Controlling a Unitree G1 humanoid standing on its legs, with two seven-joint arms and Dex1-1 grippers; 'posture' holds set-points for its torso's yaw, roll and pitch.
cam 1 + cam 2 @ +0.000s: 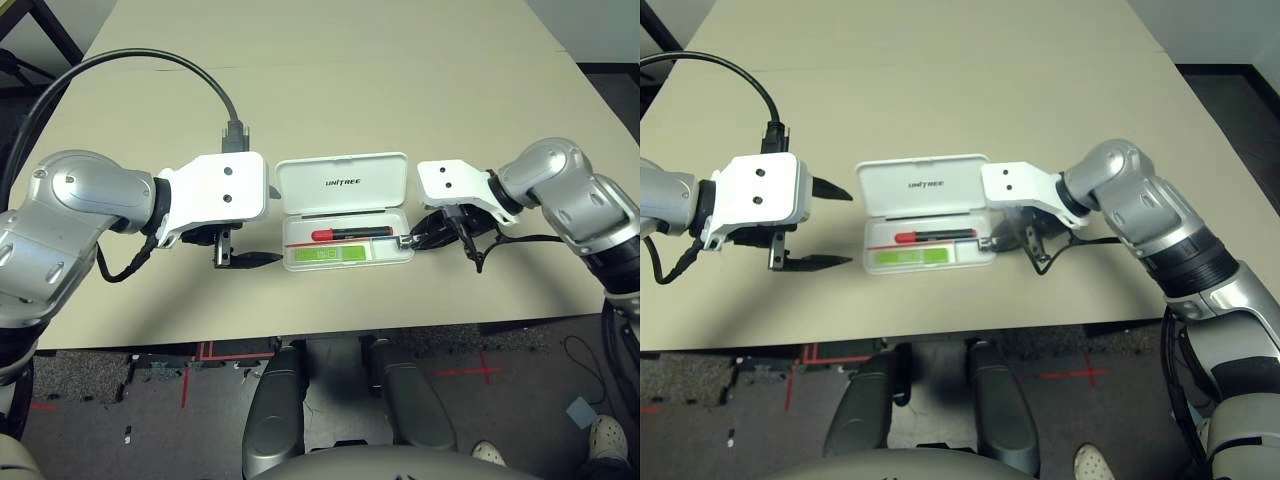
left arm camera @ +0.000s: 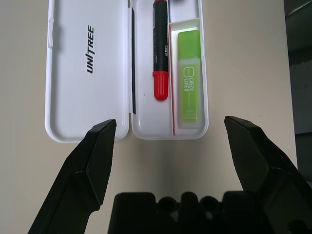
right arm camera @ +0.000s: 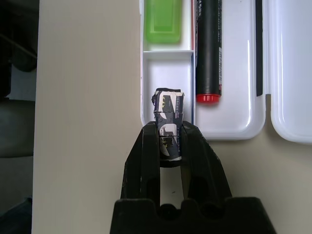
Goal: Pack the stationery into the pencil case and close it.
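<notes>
Your right gripper (image 3: 168,131) clamps the small black-and-silver piece (image 3: 168,117) over the pencil case (image 1: 343,180)'s right-end compartment; marker (image 2: 160,48) and green bar (image 2: 189,78) already inside. Left gripper (image 2: 170,129) gapes wide. Risk: released off-centre, it clips the case rim, bounces onto the table (image 1: 330,70).

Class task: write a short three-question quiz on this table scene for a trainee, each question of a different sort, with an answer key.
1. True or false: the red marker lies inside the pencil case.
2. What does the right gripper hold? A) the green bar B) a small black-and-silver piece C) nothing
3. Fill in: the left gripper is ____, beside the case.

Key
1. True; it lies next to the green bar in the tray.
2. B; the small black-and-silver piece is pinched between the fingers over the small end compartment.
3. Open; its fingers stand wide apart and hold nothing.
</notes>
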